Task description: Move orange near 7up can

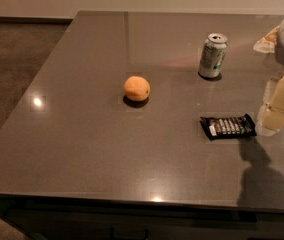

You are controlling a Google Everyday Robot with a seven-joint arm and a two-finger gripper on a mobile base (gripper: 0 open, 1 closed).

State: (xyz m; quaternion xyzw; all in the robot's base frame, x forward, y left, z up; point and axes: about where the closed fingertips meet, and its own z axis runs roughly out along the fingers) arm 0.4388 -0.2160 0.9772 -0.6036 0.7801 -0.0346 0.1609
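The orange sits on the grey table, left of the middle. The 7up can stands upright at the back right, roughly one and a half hand-widths to the right of and beyond the orange. My gripper hangs at the right edge of the view, above the table, to the right of the can and far from the orange. It holds nothing that I can see.
A flat black snack wrapper lies in front of the can, just left of the gripper. The pale thing at the far right back is my gripper's other finger. The table's front edge runs along the bottom, with floor to the left.
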